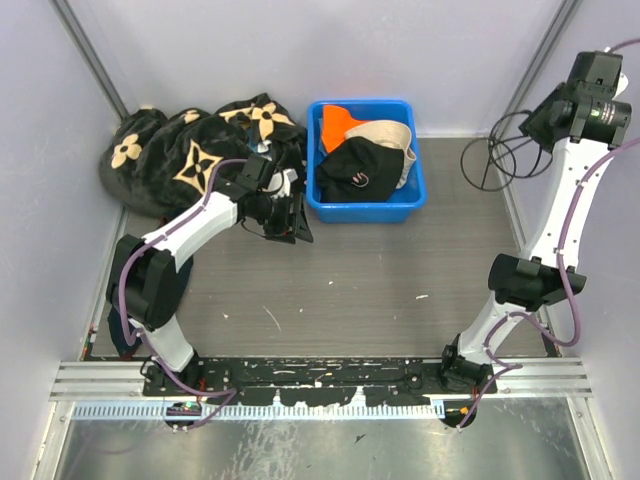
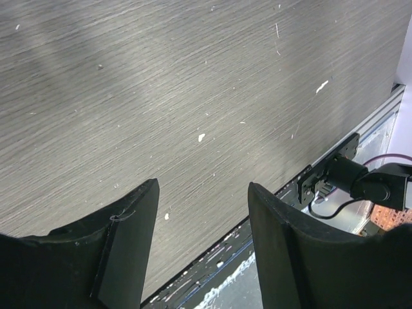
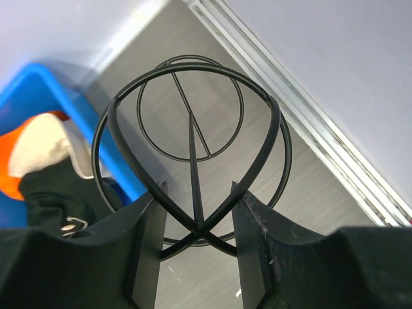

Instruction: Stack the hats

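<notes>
The left arm reaches low over the table. The left gripper is at ten o'clock, fingers apart on nothing. The right arm stands tall at two o'clock, the right gripper tipped down with its fingers apart astride a wire stand; contact is unclear. The hats lie in a blue bin at twelve: the black hat is in front, stretched nine-to-three, the cream hat behind it, and the orange hat at the back.
</notes>
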Robot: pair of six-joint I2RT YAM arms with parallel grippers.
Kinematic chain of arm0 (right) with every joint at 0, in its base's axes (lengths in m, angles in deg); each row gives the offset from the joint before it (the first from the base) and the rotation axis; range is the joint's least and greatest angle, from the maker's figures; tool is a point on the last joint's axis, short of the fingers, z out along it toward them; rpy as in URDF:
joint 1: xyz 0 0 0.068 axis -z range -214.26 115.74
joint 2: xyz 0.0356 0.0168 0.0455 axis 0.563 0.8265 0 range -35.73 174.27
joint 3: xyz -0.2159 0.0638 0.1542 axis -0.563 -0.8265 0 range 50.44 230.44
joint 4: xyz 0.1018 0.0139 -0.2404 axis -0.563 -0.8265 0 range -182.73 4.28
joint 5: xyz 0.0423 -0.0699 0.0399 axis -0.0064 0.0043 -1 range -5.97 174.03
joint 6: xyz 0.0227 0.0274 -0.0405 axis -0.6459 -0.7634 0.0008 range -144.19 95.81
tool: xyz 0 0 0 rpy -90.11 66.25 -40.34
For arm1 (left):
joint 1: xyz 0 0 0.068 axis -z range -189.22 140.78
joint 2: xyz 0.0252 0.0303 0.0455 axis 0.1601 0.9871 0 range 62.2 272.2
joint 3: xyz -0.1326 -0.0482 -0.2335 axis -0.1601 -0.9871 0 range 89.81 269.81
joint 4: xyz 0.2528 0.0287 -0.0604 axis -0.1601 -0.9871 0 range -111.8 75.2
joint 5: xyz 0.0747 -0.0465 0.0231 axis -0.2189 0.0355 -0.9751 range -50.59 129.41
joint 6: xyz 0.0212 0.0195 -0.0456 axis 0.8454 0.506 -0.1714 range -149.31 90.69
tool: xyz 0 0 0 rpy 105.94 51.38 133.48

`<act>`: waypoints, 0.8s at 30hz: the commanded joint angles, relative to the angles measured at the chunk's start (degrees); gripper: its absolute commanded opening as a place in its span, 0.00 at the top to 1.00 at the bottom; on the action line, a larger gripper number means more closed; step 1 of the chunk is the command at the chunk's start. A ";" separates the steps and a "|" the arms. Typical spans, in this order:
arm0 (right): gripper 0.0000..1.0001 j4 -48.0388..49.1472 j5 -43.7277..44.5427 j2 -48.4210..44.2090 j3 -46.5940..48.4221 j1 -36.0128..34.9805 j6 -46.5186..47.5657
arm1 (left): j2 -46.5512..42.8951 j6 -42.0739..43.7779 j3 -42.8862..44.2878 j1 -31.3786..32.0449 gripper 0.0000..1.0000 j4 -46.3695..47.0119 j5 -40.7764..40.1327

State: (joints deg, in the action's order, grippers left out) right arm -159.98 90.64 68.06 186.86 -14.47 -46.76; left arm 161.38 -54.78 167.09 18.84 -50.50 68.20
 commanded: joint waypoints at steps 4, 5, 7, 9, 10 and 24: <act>0.95 1.40 -2.63 -0.61 7.63 -7.07 0.75 | -2.24 1.12 2.21 -1.78 0.35 -4.03 -1.30; 0.95 3.58 -3.85 -1.93 6.01 -7.71 0.78 | -2.62 1.13 2.02 -1.97 0.35 -4.17 -1.47; 0.96 9.50 -7.50 -5.41 -0.26 -8.44 0.54 | -3.32 1.13 1.63 -2.19 0.35 -4.49 -1.99; 0.98 14.89 -11.07 -8.66 -3.86 -8.71 0.33 | -3.87 1.13 1.37 -2.48 0.35 -4.68 -2.73; 0.99 17.97 -13.13 -9.93 -5.14 -8.90 0.38 | -4.16 1.18 1.25 -2.65 0.35 -4.95 -3.26; 0.99 28.09 -31.28 -15.69 -8.36 -21.10 1.91 | -9.49 -3.66 -0.60 -10.19 0.35 -7.04 -13.70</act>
State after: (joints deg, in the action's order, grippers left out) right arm -140.92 66.79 56.11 178.45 -33.64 -45.08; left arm 154.45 -56.66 167.26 11.06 -55.53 59.29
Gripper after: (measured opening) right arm 0.479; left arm 0.653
